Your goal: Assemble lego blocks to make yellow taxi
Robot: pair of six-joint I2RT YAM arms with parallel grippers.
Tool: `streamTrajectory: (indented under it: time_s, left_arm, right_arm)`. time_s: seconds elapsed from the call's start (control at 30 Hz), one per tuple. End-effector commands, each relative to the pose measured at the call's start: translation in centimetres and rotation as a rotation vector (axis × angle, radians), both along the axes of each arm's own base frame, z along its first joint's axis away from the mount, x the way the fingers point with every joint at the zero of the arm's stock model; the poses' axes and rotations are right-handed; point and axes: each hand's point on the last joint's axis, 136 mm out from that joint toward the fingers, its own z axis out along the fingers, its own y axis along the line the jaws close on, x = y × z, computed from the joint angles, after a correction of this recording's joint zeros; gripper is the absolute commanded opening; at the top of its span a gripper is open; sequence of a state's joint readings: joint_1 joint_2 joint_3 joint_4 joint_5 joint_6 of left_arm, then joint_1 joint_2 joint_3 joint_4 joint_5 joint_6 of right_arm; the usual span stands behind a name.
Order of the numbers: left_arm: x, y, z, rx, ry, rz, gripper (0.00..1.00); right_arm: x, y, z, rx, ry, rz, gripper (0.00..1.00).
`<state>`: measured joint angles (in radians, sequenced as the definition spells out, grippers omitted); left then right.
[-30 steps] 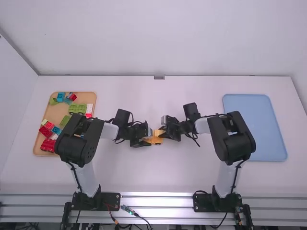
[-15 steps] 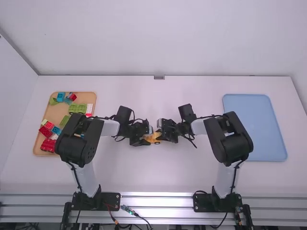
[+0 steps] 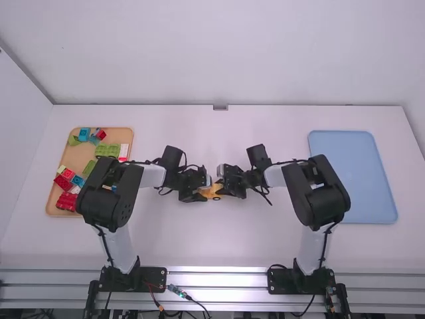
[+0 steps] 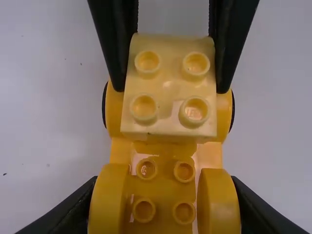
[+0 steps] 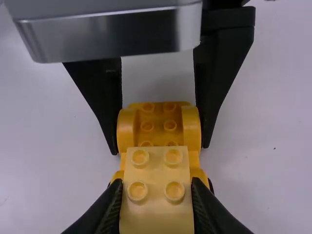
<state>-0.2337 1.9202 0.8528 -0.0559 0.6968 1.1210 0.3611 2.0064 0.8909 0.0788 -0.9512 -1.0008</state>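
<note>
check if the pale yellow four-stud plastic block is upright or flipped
Upright: the block has its four studs on top in both wrist views.

So the fingers (image 3: 194, 197) are over a plain white table (image 3: 265, 246), and past them there's a bare, pale back wall (image 3: 219, 53) behind the table's thin dark far edge, with a little grey bracket (image 3: 220, 107) midway along it. Another pale wall (image 3: 16, 146) is off to the left of the fingers. On the near side of them, silvery metal rails (image 3: 216, 279) run crosswise, catching a bright glare. Otherwise the light's pretty soft and even.
</note>
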Motion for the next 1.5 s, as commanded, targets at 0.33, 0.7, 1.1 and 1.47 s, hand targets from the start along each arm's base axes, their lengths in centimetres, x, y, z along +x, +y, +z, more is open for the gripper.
streamTrajectory:
  time_s: [0.33, 0.7, 1.1, 1.47]
  left_arm:
    - [0.3, 0.6, -1.4, 0.027, -0.02, 0.08, 0.02]
    - [0.5, 0.7, -1.4, 0.028, -0.028, 0.083, 0.02]
    - [0.7, 1.0, -1.6, 0.048, -0.002, 0.118, 0.02]
    - [0.7, 1.0, -1.5, 0.047, -0.002, 0.118, 0.02]
  right_arm:
    - [0.4, -0.2, -0.8, -0.038, 0.046, -0.042, 0.01]
    - [0.5, -0.6, -0.7, -0.03, 0.059, -0.051, 0.01]
    - [0.4, -0.9, -1.2, -0.054, 0.034, -0.037, 0.0]
    - [0.3, -1.1, -1.7, -0.063, 0.014, -0.045, 0.0]
